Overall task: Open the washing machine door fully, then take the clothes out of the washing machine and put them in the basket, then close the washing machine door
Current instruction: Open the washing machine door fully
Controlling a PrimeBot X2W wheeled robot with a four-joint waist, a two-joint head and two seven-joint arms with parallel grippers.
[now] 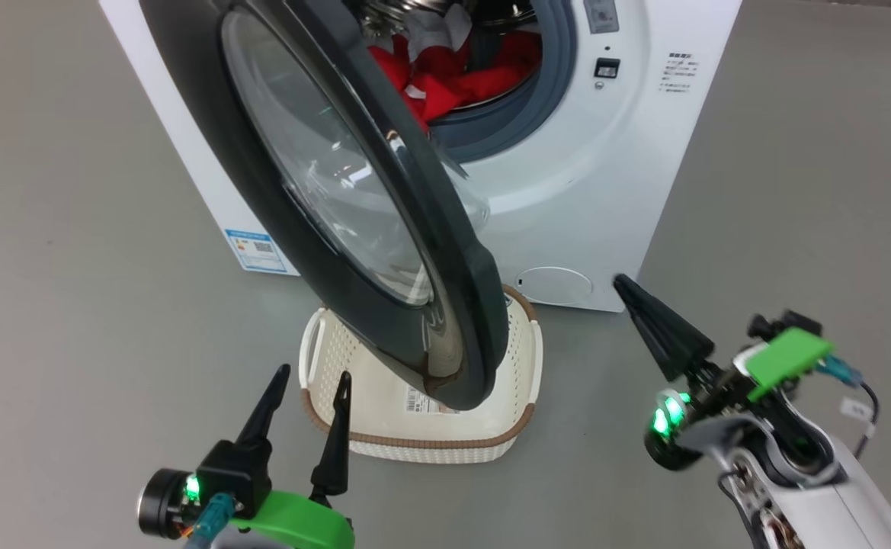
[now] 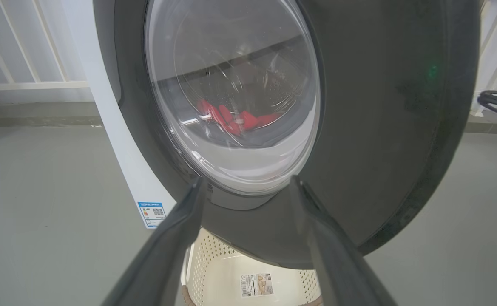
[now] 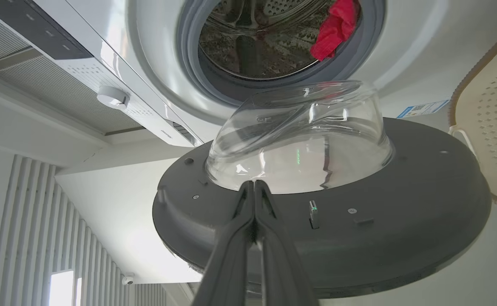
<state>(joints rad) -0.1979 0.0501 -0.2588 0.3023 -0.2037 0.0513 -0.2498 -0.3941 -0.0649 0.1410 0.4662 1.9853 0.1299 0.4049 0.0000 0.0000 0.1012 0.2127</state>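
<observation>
From the head view, the washing machine door (image 1: 483,320) stands partly swung out from the washing machine (image 1: 590,191), its lower rim over the basket (image 1: 525,381) on the floor; the clothes (image 1: 453,80) lie in the drum mouth; the left gripper (image 1: 315,371) is spread wide and empty at the basket's near edge; the right gripper (image 1: 620,282) is pinched closed on nothing, near the machine's lower corner. Along the left wrist, spread fingers frame the door's outer face (image 2: 380,127); red cloth shows through the glass. Along the right wrist, closed fingers point toward the door's inner side (image 3: 401,212); clothes (image 3: 335,27) hang at the drum's edge.

clothes (image 1: 483,80) in washing machine (image 1: 582,198), basket (image 1: 445,451) before it, under door (image 1: 331,175)
</observation>
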